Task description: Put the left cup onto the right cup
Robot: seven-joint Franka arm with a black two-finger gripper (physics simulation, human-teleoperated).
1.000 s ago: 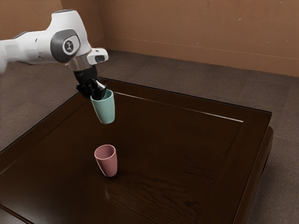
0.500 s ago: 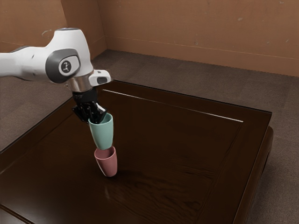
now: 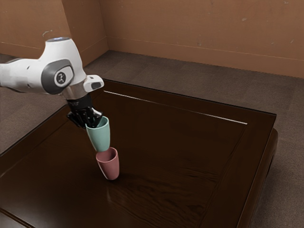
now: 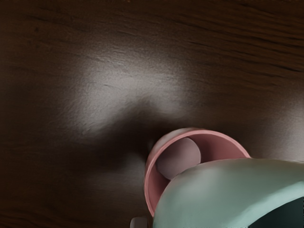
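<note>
Grips the green cup (image 3: 99,134) at its rim with the gripper (image 3: 88,121), black fingers clamped on the cup wall from two sides. Exact pad contact is hard to make out against the dark table (image 3: 190,156). Holds that cup tilted, mouth leaning toward the exterior view's left and base at the back left rim of the pink cup (image 3: 108,164). Shows the green base in front of the far pink rim, not down inside the cup. Leaves the pink cup standing on the near left part of the table, well apart from every edge. Reaches in with the white arm (image 3: 42,76) from the exterior view's left, cut off there at the view's border.

From the wrist view, looks down past the blurred green cup (image 4: 237,194), itself cut off at the border. Covers part of the pink cup (image 4: 199,138) with it. Shows the pink floor through the uncovered part of the rim, with dark wood grain all around.
</note>
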